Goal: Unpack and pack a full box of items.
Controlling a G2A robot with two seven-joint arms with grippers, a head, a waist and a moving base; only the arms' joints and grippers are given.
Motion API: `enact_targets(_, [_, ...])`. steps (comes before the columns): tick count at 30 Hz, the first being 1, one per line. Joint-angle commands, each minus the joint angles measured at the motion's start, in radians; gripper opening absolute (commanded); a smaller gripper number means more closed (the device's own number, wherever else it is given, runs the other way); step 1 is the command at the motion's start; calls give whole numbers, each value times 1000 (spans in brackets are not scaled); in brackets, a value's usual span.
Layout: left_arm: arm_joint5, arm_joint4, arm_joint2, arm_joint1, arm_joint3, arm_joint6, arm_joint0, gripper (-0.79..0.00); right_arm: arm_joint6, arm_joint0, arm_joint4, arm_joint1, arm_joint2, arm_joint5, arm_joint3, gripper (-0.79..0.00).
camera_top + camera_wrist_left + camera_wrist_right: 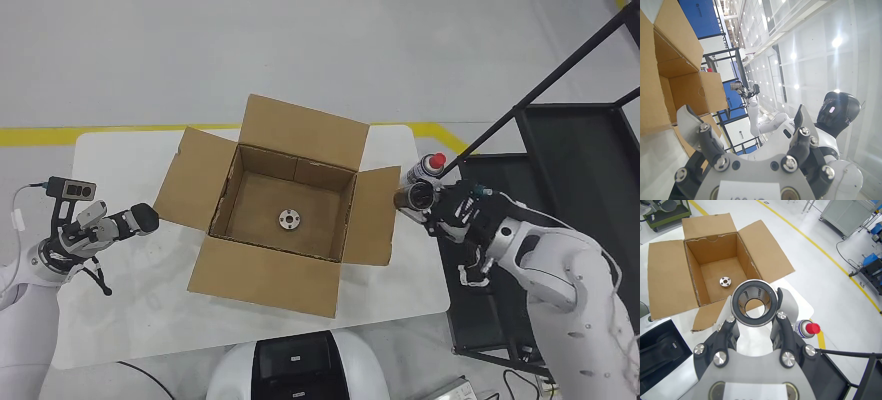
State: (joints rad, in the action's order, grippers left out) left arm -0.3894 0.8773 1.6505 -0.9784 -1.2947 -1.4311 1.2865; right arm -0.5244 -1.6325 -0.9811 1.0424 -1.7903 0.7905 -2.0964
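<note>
- Right claw (754,302) is clamped on a metal sleeve (735,306), with the sleeve's open end facing the wrist cam. In the top view it sits right of centre, just past the box's right flap.
- Spray can (433,163) w/ red cap is just beside that claw, a bit higher in the frame. Can't tell whether it stands on the table or the rack.
- Cardboard box (300,125) is mid-frame on the white table (120,310), all 4 flaps folded out.
- Small metal disc (289,217) w/ bolt holes lies flat on the box floor, approx. centre.
- Left claw (140,218) is at the left of the frame, well apart from the box. Its fingers (687,117) are spread wide w/ nothing btwn them.
- Black rack (585,150) is along the right edge.
</note>
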Motion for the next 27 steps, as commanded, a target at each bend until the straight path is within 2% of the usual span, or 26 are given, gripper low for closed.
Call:
enact_targets(1, [0, 0, 0, 0, 0, 0, 0, 0, -59, 54, 22, -3, 57, -8, 6, -785])
enact_targets(7, [0, 0, 0, 0, 0, 0, 0, 0, -204, 217, 82, -3, 243, -58, 44, -785])
enact_targets(11, [0, 0, 0, 0, 0, 0, 0, 0, -260, 344, 107, 7, 390, -111, 123, -785])
enact_targets(18, [0, 0, 0, 0, 0, 0, 0, 0, -227, 523, 97, 37, 580, -213, 287, -785])
enact_targets(20, [0, 0, 0, 0, 0, 0, 0, 0, -198, 554, 84, 44, 614, -226, 326, -785])
enact_targets(27, [0, 0, 0, 0, 0, 0, 0, 0, -198, 554, 84, 44, 614, -226, 326, -785])
